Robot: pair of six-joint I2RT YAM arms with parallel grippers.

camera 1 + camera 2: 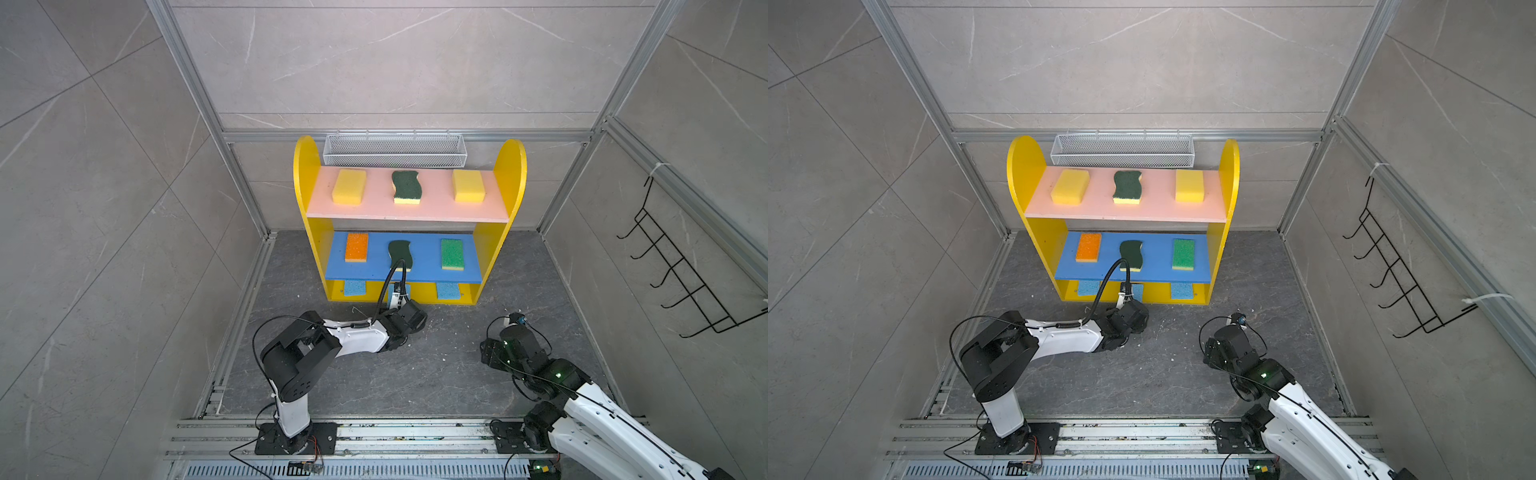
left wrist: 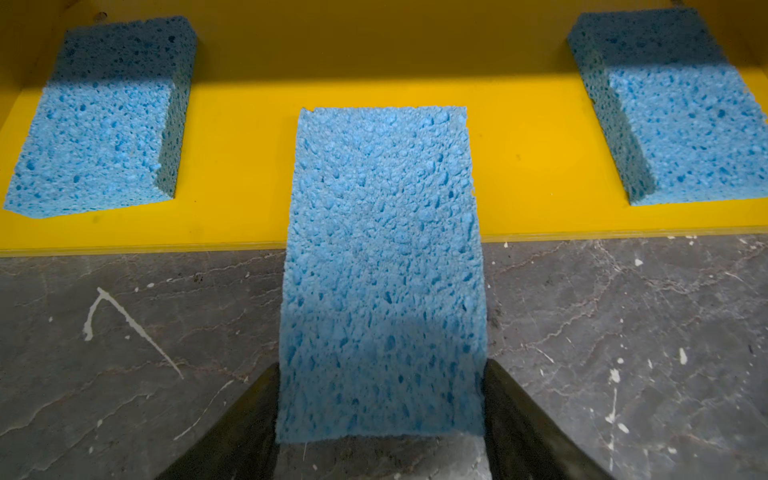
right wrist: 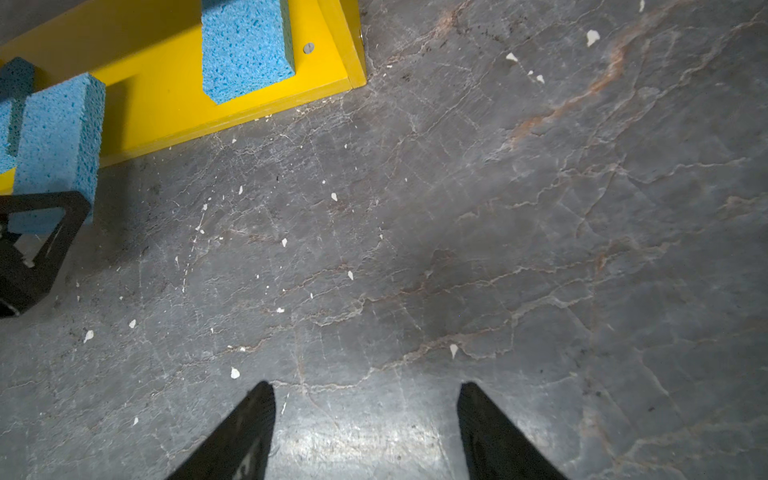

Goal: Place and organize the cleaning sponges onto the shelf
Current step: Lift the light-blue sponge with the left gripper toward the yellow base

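my left gripper clamps a light-blue sponge flat, aimed twelve o'clock at the base board gap. right gripper spread, empty.

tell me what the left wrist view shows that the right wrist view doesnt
Only the left wrist view: both fingers of the left claw, pressed against the two sides of the middle blue sponge.
Only the right wrist view: the right claw, open and empty above the floor, and the shelf's front corner.
Both: that held sponge, the blue sponge at the shelf's right end, the yellow bottom board and the floor.
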